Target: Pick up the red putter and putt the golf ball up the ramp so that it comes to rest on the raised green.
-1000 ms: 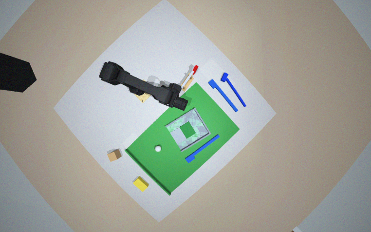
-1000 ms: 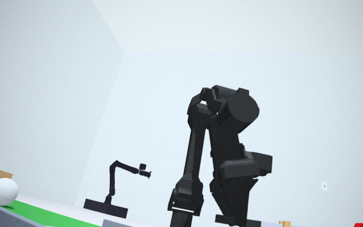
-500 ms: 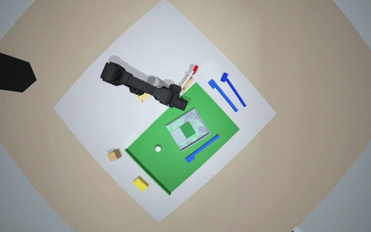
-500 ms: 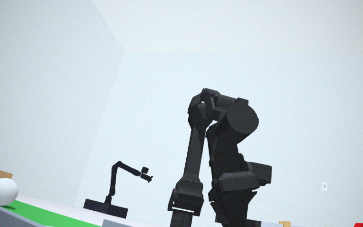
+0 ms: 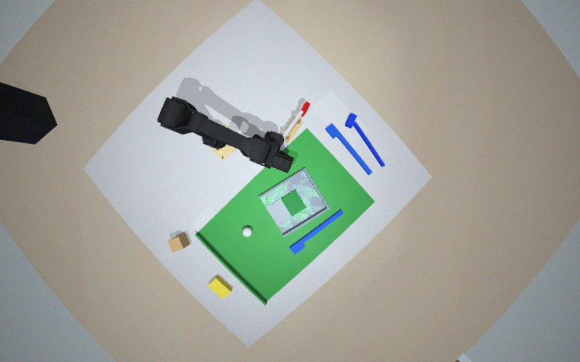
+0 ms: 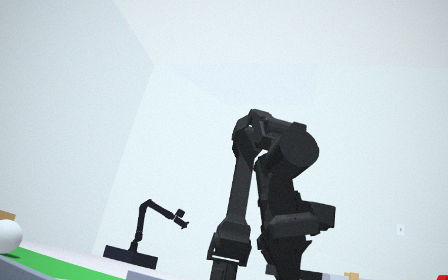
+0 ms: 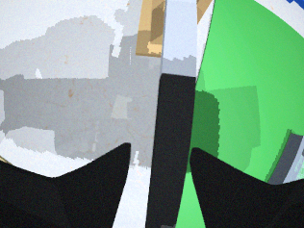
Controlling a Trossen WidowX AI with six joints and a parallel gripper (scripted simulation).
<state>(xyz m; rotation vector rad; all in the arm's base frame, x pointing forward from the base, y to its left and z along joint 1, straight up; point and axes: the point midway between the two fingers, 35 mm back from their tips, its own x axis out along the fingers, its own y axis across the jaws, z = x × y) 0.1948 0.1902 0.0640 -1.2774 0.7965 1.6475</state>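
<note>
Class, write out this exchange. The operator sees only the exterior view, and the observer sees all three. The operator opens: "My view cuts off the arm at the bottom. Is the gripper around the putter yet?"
Observer: Nearly. In the wrist view the putter's dark grip stands between the fingers of the gripper, with a gap showing on one side.
Operator: Is the putter off its stand?
Observer: No, its shaft lies along the tan stand.
Operator: I see the ball, but where is the ramp from it?
Observer: From the top, the ball sits on the mat close beside the ramp. A blue stick lies along the ramp's lower side.
</note>
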